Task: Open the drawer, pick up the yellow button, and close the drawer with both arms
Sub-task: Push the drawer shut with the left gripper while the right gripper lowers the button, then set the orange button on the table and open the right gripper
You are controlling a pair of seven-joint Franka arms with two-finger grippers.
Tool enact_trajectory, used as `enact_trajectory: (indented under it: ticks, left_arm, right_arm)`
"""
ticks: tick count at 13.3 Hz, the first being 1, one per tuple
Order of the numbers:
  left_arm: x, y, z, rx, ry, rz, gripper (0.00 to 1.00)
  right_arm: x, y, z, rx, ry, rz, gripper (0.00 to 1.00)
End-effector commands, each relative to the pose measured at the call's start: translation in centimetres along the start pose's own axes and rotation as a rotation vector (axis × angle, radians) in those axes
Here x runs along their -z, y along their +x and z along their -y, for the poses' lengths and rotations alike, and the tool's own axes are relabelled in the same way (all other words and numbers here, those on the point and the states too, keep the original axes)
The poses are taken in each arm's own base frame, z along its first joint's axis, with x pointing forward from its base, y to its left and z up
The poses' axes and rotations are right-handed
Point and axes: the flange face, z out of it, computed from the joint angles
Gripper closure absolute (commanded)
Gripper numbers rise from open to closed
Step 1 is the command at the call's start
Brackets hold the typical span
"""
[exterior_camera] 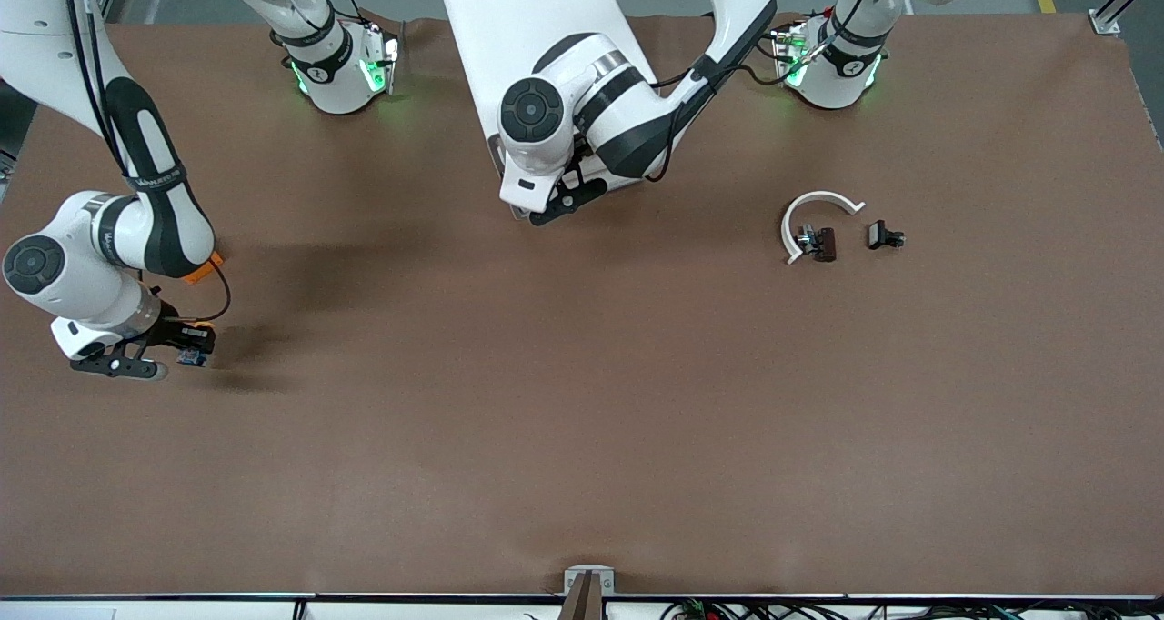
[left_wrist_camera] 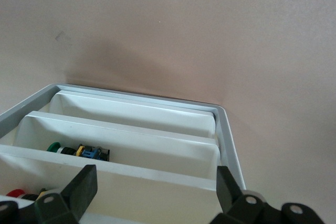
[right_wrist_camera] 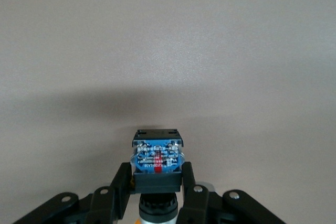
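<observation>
Nearest the front camera, at about eight o'clock on the brown table (exterior_camera: 582, 438), the button (exterior_camera: 193, 356) is being held by the right gripper (exterior_camera: 182, 352), low over the table at the right arm's end. Its fingers (right_wrist_camera: 123, 187) are being kept clamped on the button's black body, the blue part (right_wrist_camera: 156, 160) being shown uppermost in the right wrist view. An orange fitting (exterior_camera: 202, 268) is showing just farther from the camera, on the right arm.

At twelve o'clock, the left gripper (exterior_camera: 556, 204) is being held over the open white drawer (left_wrist_camera: 226, 129), its fingers (left_wrist_camera: 79, 184) being spread wide with nothing between them. Small parts (left_wrist_camera: 79, 151) are lying in the drawer's middle compartment.

At two o'clock, a white arc (exterior_camera: 814, 215) and two dark clips (exterior_camera: 823, 244) are lying.
</observation>
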Motion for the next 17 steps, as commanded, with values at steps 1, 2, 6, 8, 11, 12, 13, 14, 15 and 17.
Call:
enact_trajectory:
  ticks: [1,2,6,8,11,12,13,14,15,17]
  left_arm:
    - [0.7,-3.3,-0.1,-0.015,0.001,0.003,0.0]
    - [0.8,-3.5,-0.1,-0.017,0.0,0.002,0.0]
    - [0.6,-4.3,-0.2,-0.021,0.002,0.001,0.0]
    - [0.5,-4.4,-0.2,-0.022,0.002,0.003,0.0]
    - [1.0,-3.1,-0.1,-0.009,-0.005,-0.001,0.0]
    - [1.2,-2.4,0.0,-0.001,-0.008,-0.004,0.0]
    - [1.5,-1.4,0.1,0.005,-0.014,-0.005,0.0]
    - [1.8,-0.4,0.3,0.018,-0.017,-0.003,0.0]
    - [2.0,0.1,0.3,0.025,-0.02,-0.005,0.0]
    - [2.9,3.1,0.9,0.062,-0.033,-0.001,0.0]
  right_arm:
    - [-1.3,0.5,-0.2,0.018,0.007,-0.01,1.0]
    - [-1.3,0.5,-0.1,0.013,0.012,-0.009,1.0]
    - [-1.8,0.4,0.4,-0.023,0.059,-0.003,1.0]
    - [-1.9,0.3,0.4,-0.027,0.084,-0.005,1.0]
    - [-3.0,0.0,0.1,-0.003,0.092,0.008,1.0]
    - [-3.0,0.1,0.0,0.021,0.092,0.005,1.0]
    - [-3.4,0.0,0.3,0.04,0.092,0.011,1.0]
    - [-3.4,0.1,0.5,0.045,0.092,0.01,1.0]
    - [-3.7,0.1,0.8,0.049,0.092,0.006,1.0]
    - [-4.6,0.1,0.9,0.049,0.088,-0.002,1.0]
